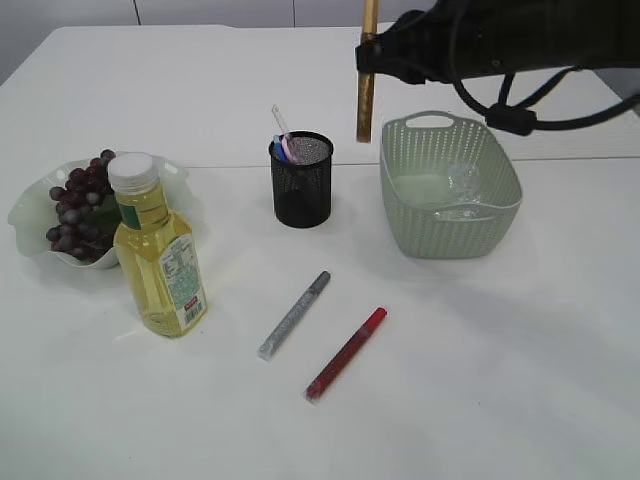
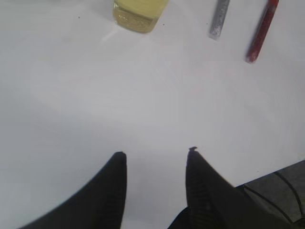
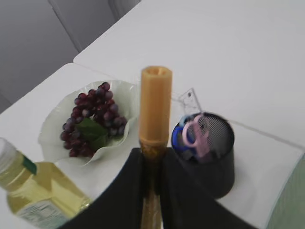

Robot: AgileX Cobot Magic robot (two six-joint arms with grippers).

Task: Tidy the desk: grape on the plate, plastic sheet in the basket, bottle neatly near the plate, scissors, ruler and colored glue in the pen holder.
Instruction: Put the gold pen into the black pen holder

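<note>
My right gripper (image 3: 151, 155) is shut on a gold glue pen (image 3: 155, 105), which hangs upright (image 1: 366, 90) in the air between the black mesh pen holder (image 1: 301, 180) and the basket (image 1: 450, 235). The holder contains scissors (image 3: 193, 133) and a clear ruler (image 3: 189, 99). A silver glue pen (image 1: 294, 315) and a red glue pen (image 1: 346, 353) lie on the table in front. Grapes (image 1: 75, 210) sit on the plate (image 1: 30, 215), and the bottle (image 1: 160, 255) stands upright against it. A plastic sheet (image 1: 455, 185) lies in the basket. My left gripper (image 2: 157, 155) hovers open over bare table.
The white table stretches on all sides. In the left wrist view the bottle's base (image 2: 138, 12), the silver pen (image 2: 219, 19) and the red pen (image 2: 262, 31) lie beyond the fingertips. The right arm's cables (image 1: 500, 90) hang above the basket.
</note>
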